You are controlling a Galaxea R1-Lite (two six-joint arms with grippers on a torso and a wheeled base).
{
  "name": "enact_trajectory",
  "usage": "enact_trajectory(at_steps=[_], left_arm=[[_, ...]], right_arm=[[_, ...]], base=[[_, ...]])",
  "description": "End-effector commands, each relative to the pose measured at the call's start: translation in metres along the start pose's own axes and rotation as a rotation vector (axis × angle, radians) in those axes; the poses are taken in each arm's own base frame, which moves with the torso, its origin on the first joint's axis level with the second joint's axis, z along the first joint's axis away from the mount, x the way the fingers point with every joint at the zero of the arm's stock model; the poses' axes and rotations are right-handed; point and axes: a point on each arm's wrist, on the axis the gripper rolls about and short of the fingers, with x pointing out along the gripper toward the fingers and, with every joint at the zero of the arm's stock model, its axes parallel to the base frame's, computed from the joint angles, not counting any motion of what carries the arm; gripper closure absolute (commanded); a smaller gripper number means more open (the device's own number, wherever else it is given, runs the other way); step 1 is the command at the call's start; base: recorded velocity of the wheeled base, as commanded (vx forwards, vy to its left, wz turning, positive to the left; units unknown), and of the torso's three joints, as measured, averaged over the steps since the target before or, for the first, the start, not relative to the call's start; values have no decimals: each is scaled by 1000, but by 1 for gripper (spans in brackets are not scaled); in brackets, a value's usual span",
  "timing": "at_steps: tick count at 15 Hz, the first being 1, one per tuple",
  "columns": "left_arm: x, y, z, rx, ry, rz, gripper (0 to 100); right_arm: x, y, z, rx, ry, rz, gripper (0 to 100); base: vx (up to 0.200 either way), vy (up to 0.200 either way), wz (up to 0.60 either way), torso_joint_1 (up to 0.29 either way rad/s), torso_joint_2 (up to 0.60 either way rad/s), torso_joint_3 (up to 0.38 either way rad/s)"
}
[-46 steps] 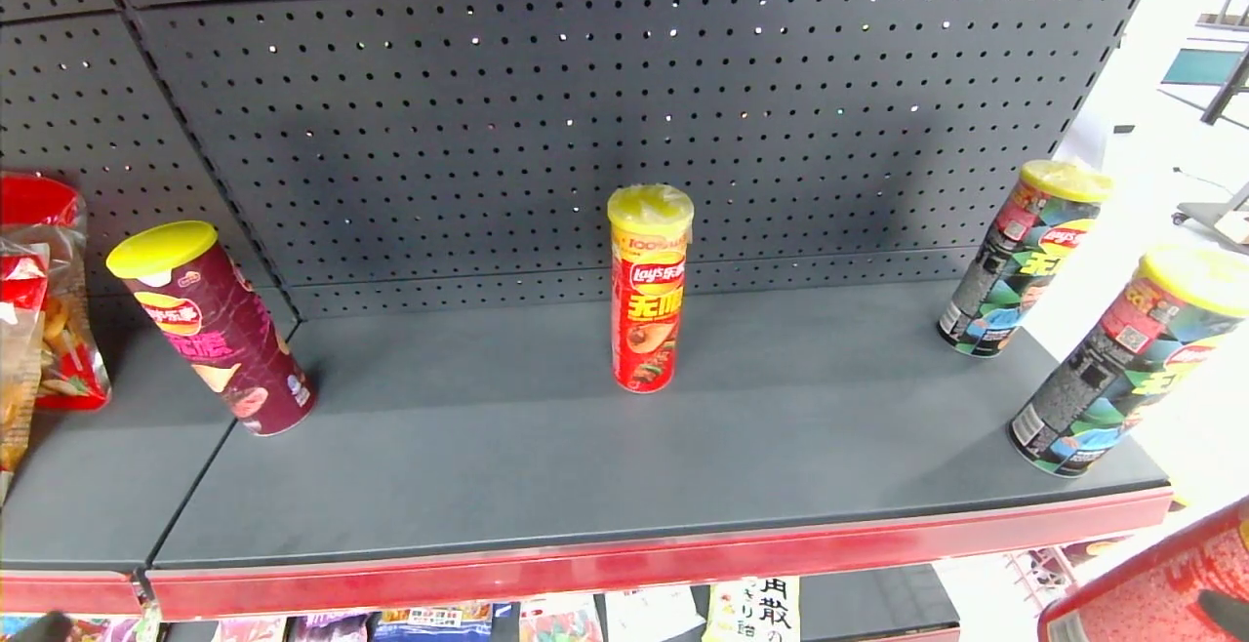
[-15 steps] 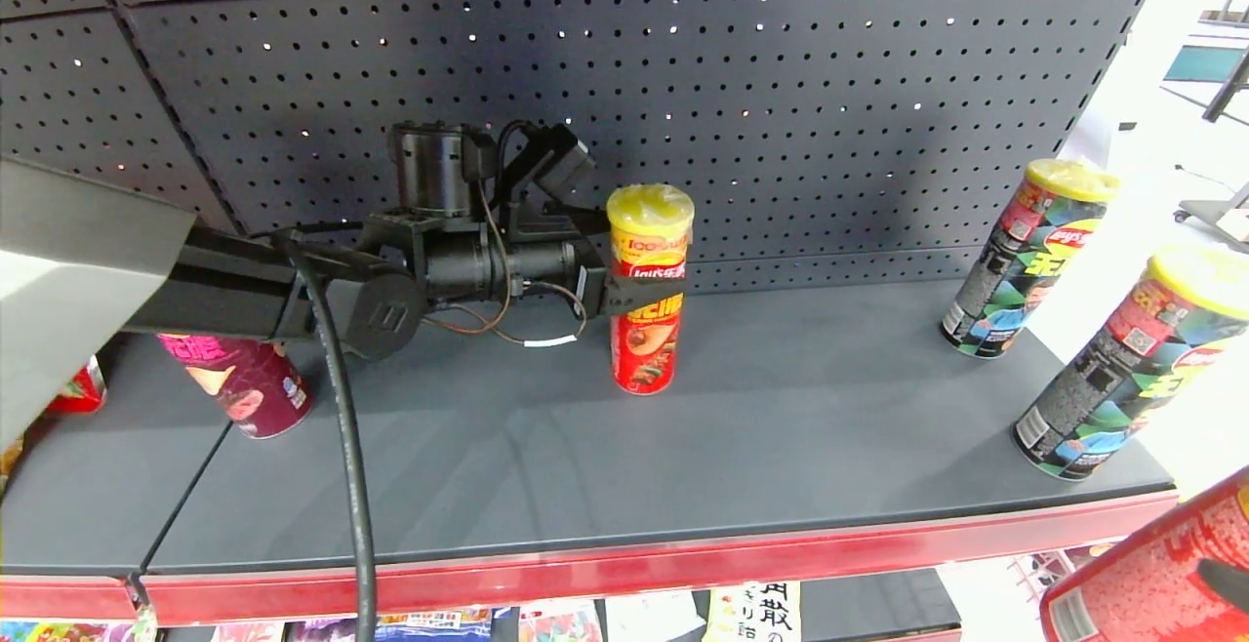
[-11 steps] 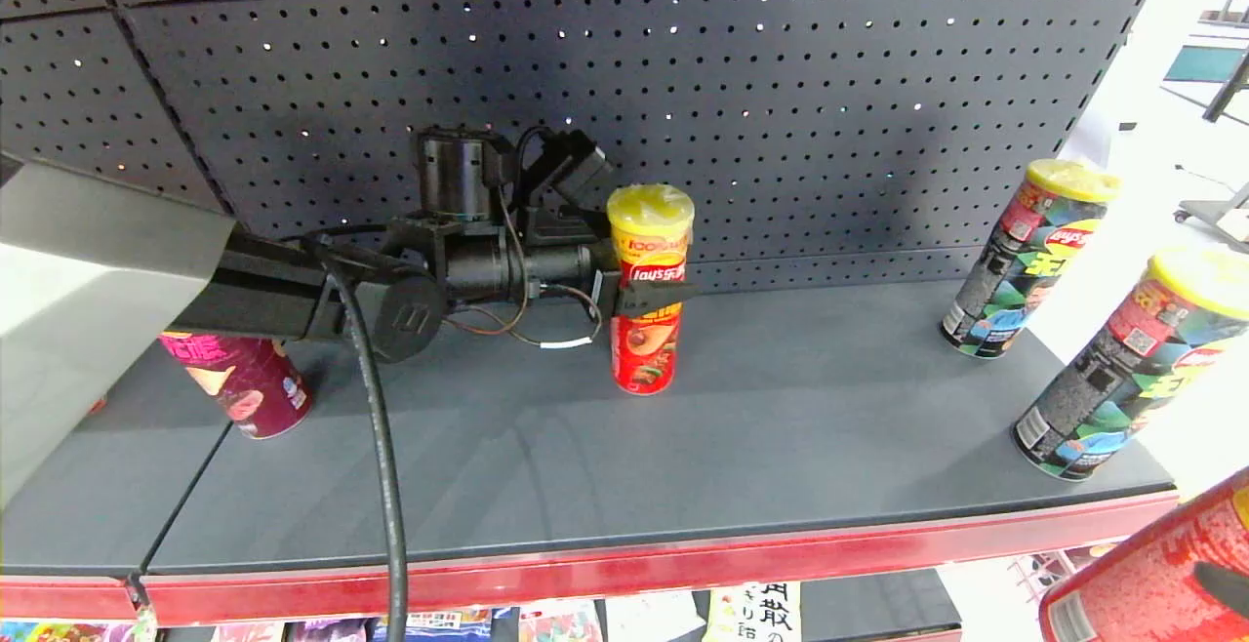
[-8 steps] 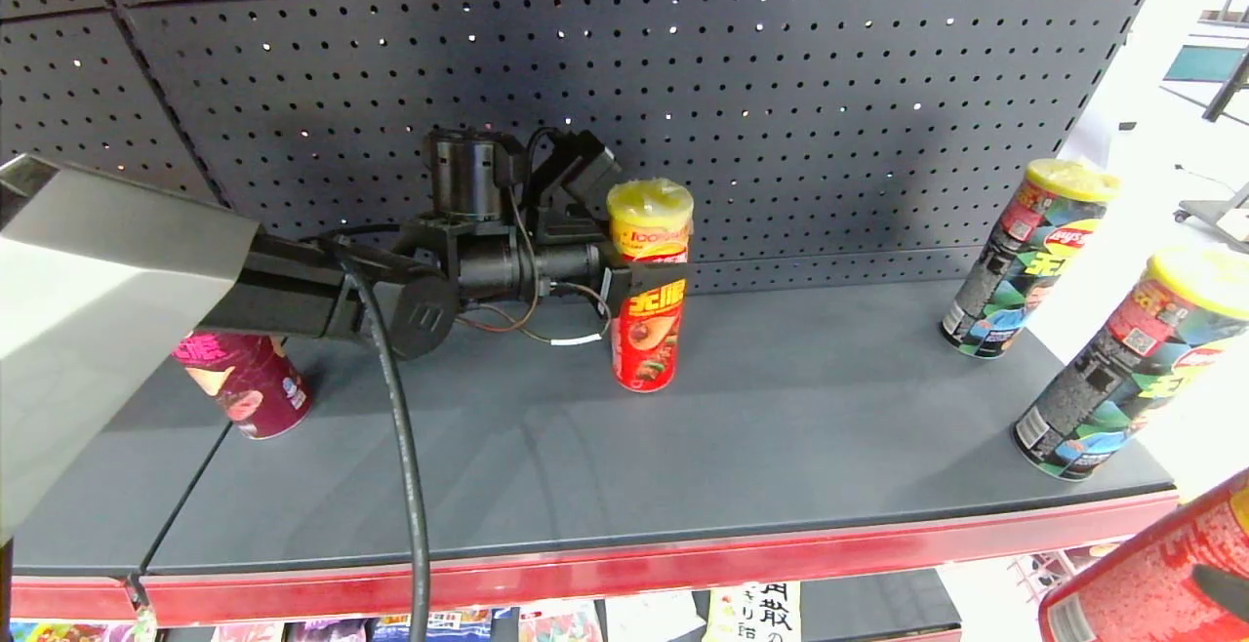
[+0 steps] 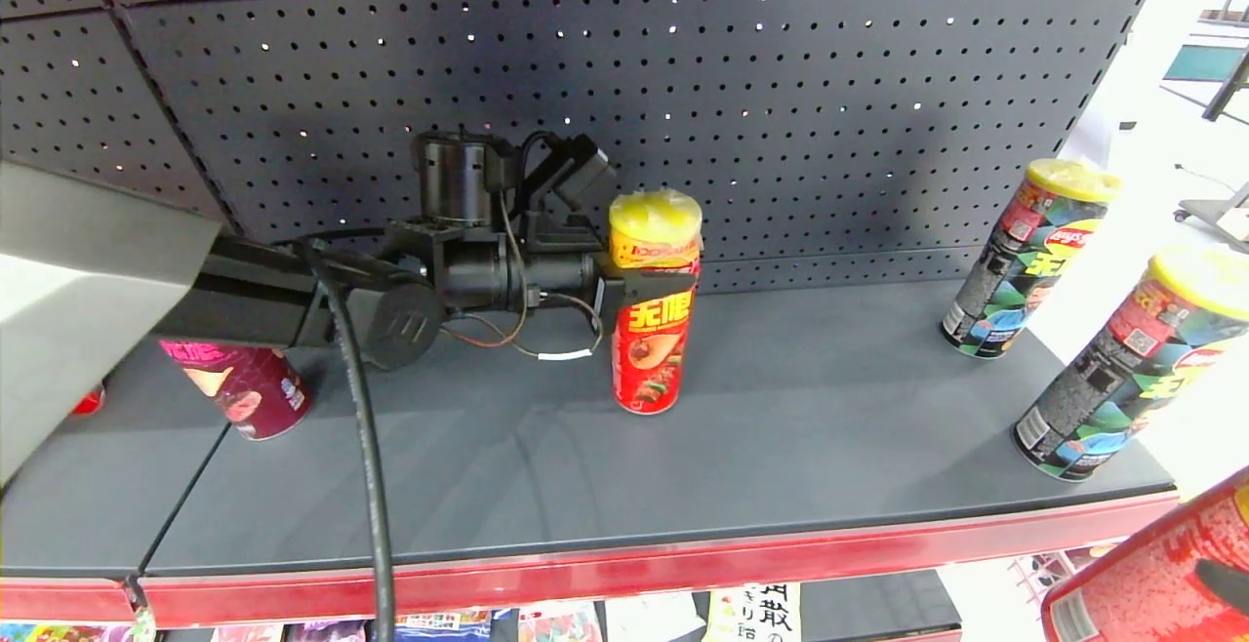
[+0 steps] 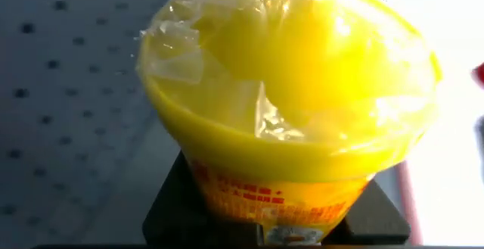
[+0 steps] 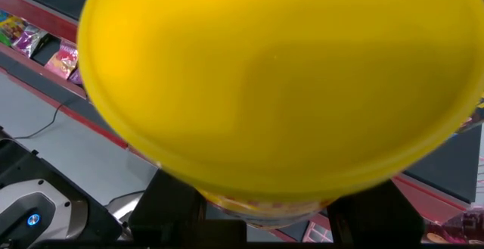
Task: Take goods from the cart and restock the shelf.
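While reaching in across the shelf (image 5: 800, 427), squeezing the left gripper (image 5: 652, 283) tight around the red chip can (image 5: 652, 354) just under its yellow lid. Holding that can near upright, base down by the shelf board beneath the gripper. Clamping a second red can (image 5: 1151, 588) in the right gripper (image 7: 268, 211). Standing well beyond the left gripper's tip, two patterned cans (image 5: 1020, 266); behind its arm, a maroon can (image 5: 249, 383).
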Motion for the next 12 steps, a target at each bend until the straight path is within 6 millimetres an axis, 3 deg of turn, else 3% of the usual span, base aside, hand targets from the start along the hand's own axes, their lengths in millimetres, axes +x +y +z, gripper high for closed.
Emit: enact_trajectory(at_steps=[1, 4, 12], left_arm=[[-26, -32, 15, -12, -11, -63, 100], [-39, -60, 1, -44, 29, -116, 100], [-42, -74, -22, -33, 17, -143, 100]], right_arm=[[0, 0, 0, 0, 0, 0, 100], [0, 0, 0, 0, 1, 3, 100], [0, 0, 2, -2, -6, 1, 100]], base=[[0, 0, 0, 0, 0, 0], [0, 0, 0, 0, 0, 0], [0, 0, 0, 0, 0, 0]])
